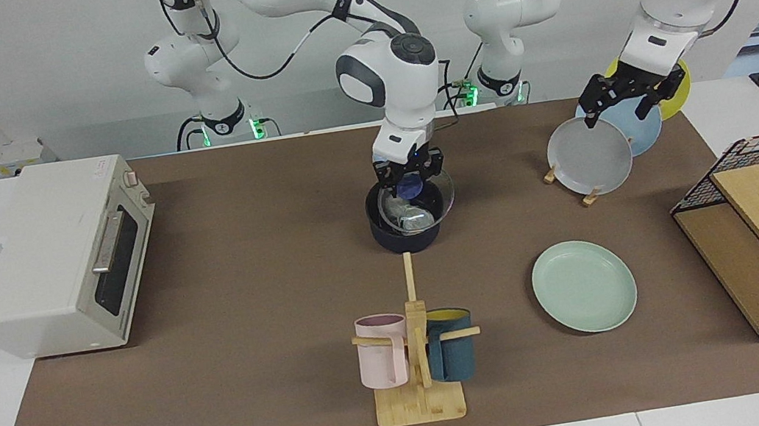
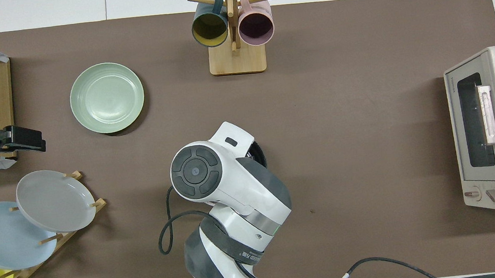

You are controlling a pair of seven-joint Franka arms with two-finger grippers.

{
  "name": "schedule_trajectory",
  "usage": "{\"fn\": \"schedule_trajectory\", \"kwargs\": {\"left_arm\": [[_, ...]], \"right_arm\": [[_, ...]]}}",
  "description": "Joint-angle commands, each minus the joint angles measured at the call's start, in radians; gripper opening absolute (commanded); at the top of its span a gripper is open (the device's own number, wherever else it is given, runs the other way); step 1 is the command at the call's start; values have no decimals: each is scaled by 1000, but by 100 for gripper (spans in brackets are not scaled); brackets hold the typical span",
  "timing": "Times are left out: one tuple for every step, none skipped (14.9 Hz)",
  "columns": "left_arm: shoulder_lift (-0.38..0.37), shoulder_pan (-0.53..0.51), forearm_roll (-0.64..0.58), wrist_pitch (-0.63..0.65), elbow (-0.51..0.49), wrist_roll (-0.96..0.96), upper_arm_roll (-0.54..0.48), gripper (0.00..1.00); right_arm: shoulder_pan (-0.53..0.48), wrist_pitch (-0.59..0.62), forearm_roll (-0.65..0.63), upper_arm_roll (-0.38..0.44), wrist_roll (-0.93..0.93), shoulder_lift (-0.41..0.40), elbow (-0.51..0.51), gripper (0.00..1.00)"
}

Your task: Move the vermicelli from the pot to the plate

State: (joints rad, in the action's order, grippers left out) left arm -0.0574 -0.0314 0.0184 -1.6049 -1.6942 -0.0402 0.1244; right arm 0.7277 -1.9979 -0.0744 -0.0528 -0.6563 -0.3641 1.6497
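Right gripper [image 1: 409, 173] clamps glass lid [image 1: 416, 202] tilted over pot [image 1: 406, 230]; should lift straight, clearing rim before reaching vermicelli.

There were four plates: one mint-green plate [image 1: 584, 286], one grey [image 1: 589, 155], one light blue [image 1: 642, 125], one yellow [image 1: 673, 95]. Two mugs [image 1: 382, 350], one pot [image 1: 405, 228], one toaster oven [image 1: 44, 258], two robot arms.
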Motion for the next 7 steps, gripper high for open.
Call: {"fn": "schedule_trajectory", "kwargs": {"left_arm": [[-18,-12,15,8,-8,-1,3,100],[-18,-12,15,8,-8,-1,3,100],[-18,-12,15,8,-7,-1,3,100],[-18,-12,15,8,-8,-1,3,100],[-18,-12,15,8,-8,-1,3,100],[-18,-12,15,8,-8,-1,3,100],[-18,-10,15,8,-7,-1,3,100]], "right_arm": [[-8,40,-21,1,35,14,-10,43],[-10,62,-21,1,38,13,-30,43],[-13,89,-21,2,55,13,-50,43],[-14,118,-28,7,78,11,-74,43],[-24,149,-48,8,87,11,-100,43],[-39,183,-60,7,104,11,-120,43],[-50,211,-62,8,134,11,-140,43]]}}
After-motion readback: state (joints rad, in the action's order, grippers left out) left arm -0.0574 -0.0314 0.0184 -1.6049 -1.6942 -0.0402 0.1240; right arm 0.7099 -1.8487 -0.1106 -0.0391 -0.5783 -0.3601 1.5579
